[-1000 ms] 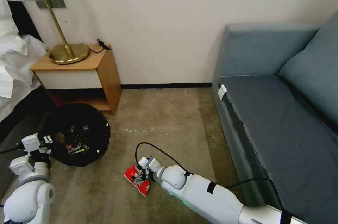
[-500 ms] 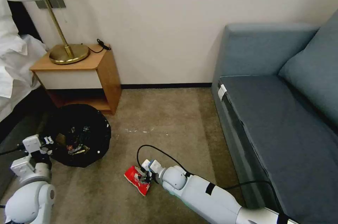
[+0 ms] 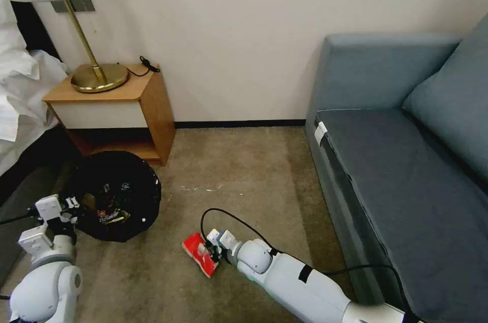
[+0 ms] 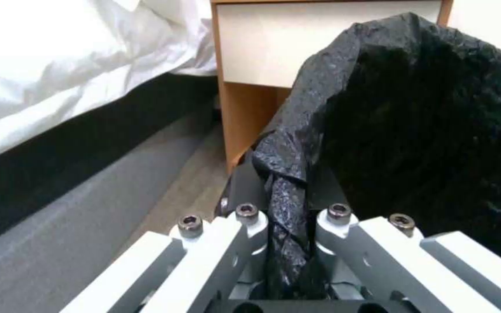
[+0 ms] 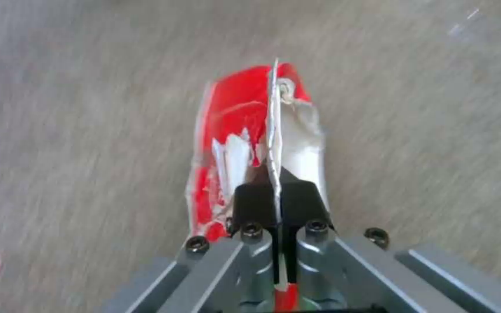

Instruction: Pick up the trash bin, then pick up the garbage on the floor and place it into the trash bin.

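Two grippers are engaged, each closed on something. The left gripper (image 3: 71, 204) is seen at the lower left of the head view, clamped on the near rim of the bin (image 3: 114, 193); in the left wrist view a fold of the bin's black bag (image 4: 288, 182) is pinched between the fingers (image 4: 245, 191). The bin is held low, just in front of the nightstand (image 3: 114, 107), beside the bed (image 3: 20, 94), and some litter is visible inside it.

The right gripper (image 3: 209, 251) is stretched low over the carpet (image 3: 244, 181) near the middle of the head view, to the right of the bin and well apart from it. The red packet (image 3: 198, 254) is gripped by it: in the right wrist view the black fingers (image 5: 253, 204) are pressed together on the packet's edge (image 5: 245, 130), with red and silver faces splayed to either side. Whether the packet touches the carpet cannot be told. A sofa (image 3: 406, 170) is seen along the right.
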Motion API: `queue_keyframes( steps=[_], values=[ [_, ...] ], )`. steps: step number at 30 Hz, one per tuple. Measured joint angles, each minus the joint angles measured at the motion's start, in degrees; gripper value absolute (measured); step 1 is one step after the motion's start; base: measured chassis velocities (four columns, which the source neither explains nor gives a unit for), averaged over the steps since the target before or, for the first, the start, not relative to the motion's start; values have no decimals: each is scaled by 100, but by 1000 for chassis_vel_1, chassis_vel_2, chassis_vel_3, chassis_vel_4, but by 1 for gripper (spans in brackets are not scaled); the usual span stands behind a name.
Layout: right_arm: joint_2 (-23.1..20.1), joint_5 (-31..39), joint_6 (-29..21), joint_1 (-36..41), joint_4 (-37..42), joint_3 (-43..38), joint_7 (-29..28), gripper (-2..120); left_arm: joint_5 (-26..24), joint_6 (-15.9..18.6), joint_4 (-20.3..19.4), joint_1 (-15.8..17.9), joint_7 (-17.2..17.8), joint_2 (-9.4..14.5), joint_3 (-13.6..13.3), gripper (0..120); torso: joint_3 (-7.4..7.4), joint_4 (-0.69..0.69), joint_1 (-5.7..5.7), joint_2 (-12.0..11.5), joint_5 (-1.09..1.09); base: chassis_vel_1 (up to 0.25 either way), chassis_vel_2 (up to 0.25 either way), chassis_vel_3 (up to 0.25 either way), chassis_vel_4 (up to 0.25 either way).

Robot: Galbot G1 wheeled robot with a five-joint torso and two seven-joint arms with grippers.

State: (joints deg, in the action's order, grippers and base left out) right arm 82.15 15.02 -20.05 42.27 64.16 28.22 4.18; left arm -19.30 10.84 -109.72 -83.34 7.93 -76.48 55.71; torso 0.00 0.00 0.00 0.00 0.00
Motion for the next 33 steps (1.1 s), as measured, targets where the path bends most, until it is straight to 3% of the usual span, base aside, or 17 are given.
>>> queue_keyframes(
  steps=[6,8,16,21,28,33],
  values=[
    [93,-40,278,-20,75,-448,-170,0,1,-1,29,18,9,40,-51,5,0,0,0,0,0,0,0,0,0],
    [124,25,346,-154,389,-765,-510,0,1,0,87,27,9,80,-109,5,0,0,0,0,0,0,0,0,0],
    [13,439,419,-330,1091,-935,-801,0,38,-4,171,-5,9,75,-177,5,0,0,0,0,0,0,0,0,0],
    [-121,801,756,-406,1635,-836,-811,0,120,-21,152,-49,9,25,-196,5,0,0,0,0,-1,0,0,0,0],
    [102,1345,1990,-527,1926,-282,-487,0,122,4,-200,-201,2,-101,-195,5,-1,1,0,0,0,0,0,0,0],
    [244,1381,2357,-564,1719,23,-360,0,-80,144,-421,-279,-12,-152,-204,5,0,1,0,0,0,0,0,0,0]
  ],
)
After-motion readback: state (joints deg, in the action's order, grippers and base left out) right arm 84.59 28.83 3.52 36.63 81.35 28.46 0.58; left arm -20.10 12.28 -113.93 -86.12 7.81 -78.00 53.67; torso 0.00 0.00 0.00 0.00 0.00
